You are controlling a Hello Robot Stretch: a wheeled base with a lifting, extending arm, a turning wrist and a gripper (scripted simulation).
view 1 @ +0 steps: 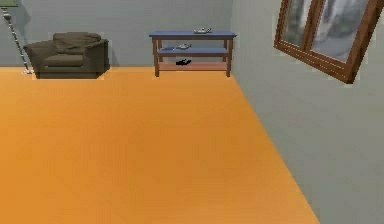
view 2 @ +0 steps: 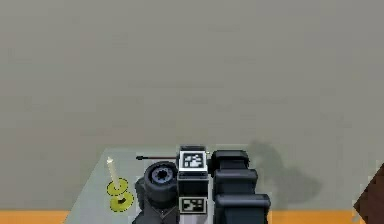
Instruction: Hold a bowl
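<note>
A blue-topped shelf unit [view 1: 193, 50] stands against the far wall in the forward view. On its top lies a small low grey thing [view 1: 203, 30] that may be a bowl. A flat grey thing [view 1: 182, 47] lies on the middle shelf and a dark thing [view 1: 183, 63] on the lower one. At the bottom of the arm side view the arm's dark bar [view 2: 240, 185] ends in two marked white squares [view 2: 191, 160], with the gripper [view 2: 147, 175] to their left. A pale stick [view 2: 110, 166] and a yellow ring [view 2: 120, 196] sit beside the gripper; I cannot tell whether it holds anything.
A dark armchair [view 1: 68, 55] and a thin lamp pole [view 1: 15, 40] stand at the forward view's far left. A wood-framed window [view 1: 325, 35] is set in the wall on the right. Open orange floor [view 1: 140, 140] stretches ahead. A plain grey wall [view 2: 190, 70] lies behind the arm.
</note>
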